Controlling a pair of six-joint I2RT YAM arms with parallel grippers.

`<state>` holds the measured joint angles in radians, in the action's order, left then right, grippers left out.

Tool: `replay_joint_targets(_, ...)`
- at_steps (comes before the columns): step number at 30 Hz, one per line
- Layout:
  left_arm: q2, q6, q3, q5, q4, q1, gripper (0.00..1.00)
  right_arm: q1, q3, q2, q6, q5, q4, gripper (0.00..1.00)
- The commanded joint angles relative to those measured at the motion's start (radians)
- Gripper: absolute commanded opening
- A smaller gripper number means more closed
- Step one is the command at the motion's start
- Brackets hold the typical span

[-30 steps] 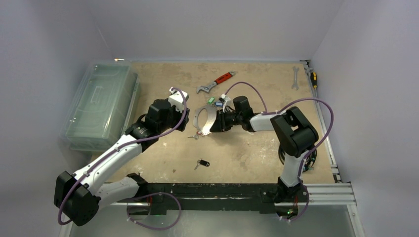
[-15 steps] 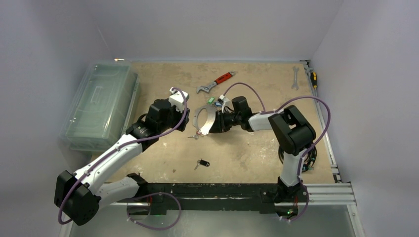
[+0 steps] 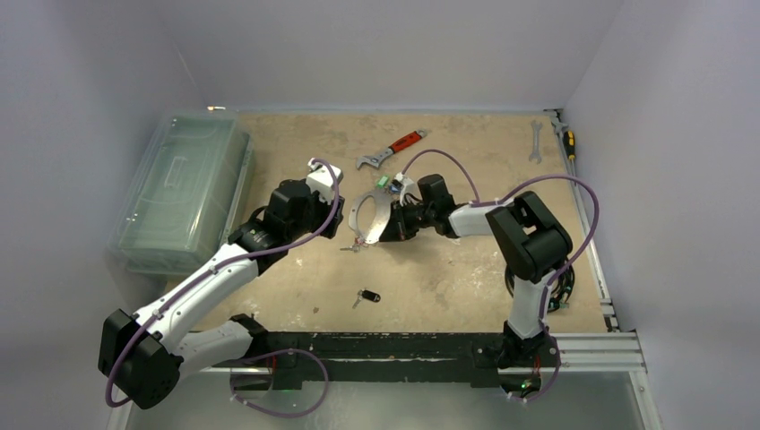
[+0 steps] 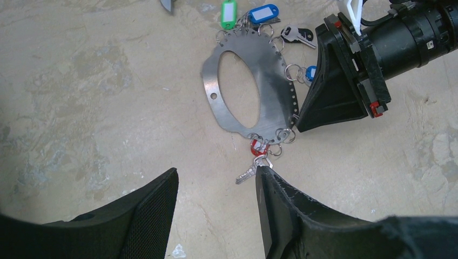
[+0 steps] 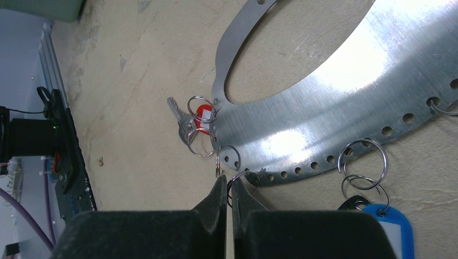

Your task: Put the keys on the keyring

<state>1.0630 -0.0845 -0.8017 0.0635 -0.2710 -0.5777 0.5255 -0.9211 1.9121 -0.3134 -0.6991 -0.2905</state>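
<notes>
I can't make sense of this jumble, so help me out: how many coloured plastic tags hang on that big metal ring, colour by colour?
Green tag: 1
Blue tags: 2, the second partly hidden
Red tag: 1
Black tag: at least 1
Total: at least 5, all around the edge of the keyring

The left wrist camera looks down at the keyring (image 4: 273, 81) from a short way off on its left. The right wrist camera sits almost against the keyring's opposite rim, facing back across it. The overhead camera looks down from far above, taking in the whole table (image 3: 448, 269); all three views share the keyring.
</notes>
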Motion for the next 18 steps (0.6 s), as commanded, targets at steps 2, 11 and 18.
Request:
replay_joint_targets(2,-0.011,0.019,-0.044,-0.024,0.022,0.005,0.53,0.009,-0.036,-0.054,0.070,0.002,0.093,0.00)
replay_joint_targets(11,-0.111,0.043,0.014,-0.298,0.149,0.004,0.53,0.022,-0.040,-0.271,0.178,-0.037,0.297,0.00)
replay_joint_targets(18,-0.236,0.104,0.197,-0.665,0.414,0.004,0.54,0.042,-0.114,-0.432,0.256,-0.089,0.481,0.00)
